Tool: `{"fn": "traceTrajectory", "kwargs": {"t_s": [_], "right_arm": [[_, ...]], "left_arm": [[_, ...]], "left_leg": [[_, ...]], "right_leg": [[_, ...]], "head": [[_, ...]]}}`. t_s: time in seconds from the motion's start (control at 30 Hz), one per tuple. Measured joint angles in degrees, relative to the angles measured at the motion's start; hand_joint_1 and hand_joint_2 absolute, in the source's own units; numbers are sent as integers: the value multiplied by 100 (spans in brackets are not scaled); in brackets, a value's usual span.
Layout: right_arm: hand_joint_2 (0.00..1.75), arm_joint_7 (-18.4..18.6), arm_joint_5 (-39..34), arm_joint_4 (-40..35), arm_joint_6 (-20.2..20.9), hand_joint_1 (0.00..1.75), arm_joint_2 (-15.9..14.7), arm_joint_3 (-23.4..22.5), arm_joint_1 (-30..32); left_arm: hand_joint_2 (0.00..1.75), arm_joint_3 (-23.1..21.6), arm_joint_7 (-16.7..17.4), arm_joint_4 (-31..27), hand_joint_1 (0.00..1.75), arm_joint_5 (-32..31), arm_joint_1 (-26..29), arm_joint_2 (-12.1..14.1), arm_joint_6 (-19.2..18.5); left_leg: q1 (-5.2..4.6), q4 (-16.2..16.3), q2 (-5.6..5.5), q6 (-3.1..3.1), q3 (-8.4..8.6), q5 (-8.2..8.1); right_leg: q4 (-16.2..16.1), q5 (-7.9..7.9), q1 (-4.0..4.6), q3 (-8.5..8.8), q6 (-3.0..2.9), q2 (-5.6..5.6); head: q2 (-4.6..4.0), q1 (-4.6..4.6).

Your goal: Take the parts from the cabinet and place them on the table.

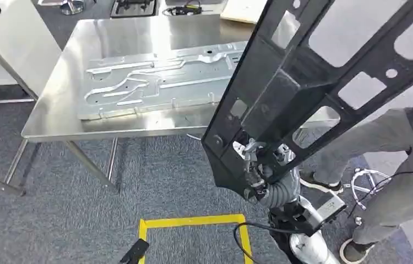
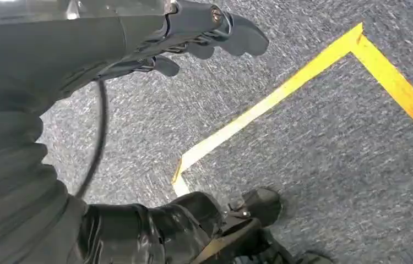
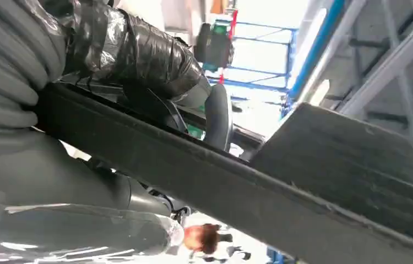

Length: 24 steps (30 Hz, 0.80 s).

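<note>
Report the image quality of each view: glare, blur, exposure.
Head view: sharp, soft ceiling reflections on the steel table; the black part reads clearly. Left wrist view: grey carpet slightly motion-smeared, the left hand soft. Right wrist view: background blown out by bright backlight, black part dark and blurred.

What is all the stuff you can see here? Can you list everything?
black part: one, black, a long frame with cut-out holes, held up in the air over the table's near right corner
metal panel: one, silver, lying flat on the table
table: one, shiny steel, ahead of the robot
yellow tape: one outline, yellow, on the grey carpet near the robot
person: one, grey trousers and dark shoes, standing at the right
cable: one, black, hanging by the right arm
right hand: one, dark, gripping the black part's lower end
left hand: one, dark, hanging over the carpet, holding nothing
</note>
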Motion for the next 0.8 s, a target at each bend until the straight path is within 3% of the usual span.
{"fn": "traceTrajectory", "kwargs": {"t_s": [0.1,0.13,0.2,0.23,0.27,0.3,0.33,0.4,0.43,0.5,0.57,0.63,0.73,0.77,0.8], "right_arm": [[175,0,-2,-6,11,175,0,0,-1],[175,0,-9,-6,13,175,0,0,-7],[175,0,-20,-6,35,175,0,0,-7],[175,2,-22,-2,48,175,0,0,-7],[175,7,-24,5,66,175,0,0,-6],[175,7,-24,11,77,175,0,0,-5],[175,7,-24,9,90,175,0,0,-5],[175,7,-26,9,96,175,0,0,-7],[175,7,-41,16,96,175,0,0,-9],[175,13,-92,13,116,175,0,0,-18],[175,-13,-223,26,206,175,0,0,-6],[175,-87,-343,40,298,175,0,-2,-14],[175,-170,-444,66,407,175,0,-4,11],[175,-177,-457,92,426,175,0,-4,22],[175,-190,-466,118,452,175,0,-4,33]], "left_arm": [[175,0,7,0,0,0,-5,2,0],[175,0,15,0,0,-2,-16,2,2],[175,0,46,0,0,-4,-16,-2,18],[175,0,65,0,0,-7,-5,-4,30],[175,0,85,0,0,-9,10,-2,37],[175,0,94,0,0,-9,21,-2,48],[175,0,105,0,0,-11,22,-2,55],[175,0,114,0,0,-11,14,-2,74],[175,0,127,0,0,-11,4,26,83],[175,2,131,0,0,2,-12,26,101],[175,2,98,0,0,77,14,24,133],[175,35,11,0,0,188,57,9,166],[175,123,-107,0,0,308,140,15,192],[175,142,-133,0,0,339,171,15,199],[175,151,-153,0,0,352,211,13,199]], "left_leg": [[30,73,9,-82,23,-105],[31,339,4,-87,-105,-235],[25,1261,2,-94,-626,-596],[25,1677,2,-86,-890,-697],[23,1846,1,-72,-1046,-656],[14,1734,-2,-38,-1050,-480],[-7,1377,-8,14,-930,-199],[-86,366,-37,172,-504,382],[-109,225,-46,268,-408,288],[-163,47,-46,284,-342,243],[-146,-107,-60,342,-245,248],[-103,-196,-43,345,-57,268],[-103,-191,-32,364,12,196],[-99,-185,-32,356,38,162],[-83,-173,-35,337,77,122]], "right_leg": [[-36,-20,-11,58,-137,27],[-41,-36,-10,82,-163,27],[-41,-71,16,105,-215,30],[-41,-94,41,118,-241,38],[-41,-113,63,139,-248,65],[-41,-133,82,169,-250,86],[-41,-158,106,214,-252,105],[-50,-219,134,325,-250,126],[-59,-244,134,340,-229,124],[-116,-247,89,335,-145,140],[-28,-139,104,392,-93,131],[227,-298,95,287,-68,77],[1342,-767,53,-394,49,75],[1522,-778,32,-561,86,71],[1453,-633,10,-607,120,62]], "head": [[2,0],[0,-15],[0,-13],[0,-11],[2,-13],[0,-11],[0,-15],[0,-13],[0,15],[0,11],[0,20],[0,42],[0,48],[0,48],[0,48]]}}
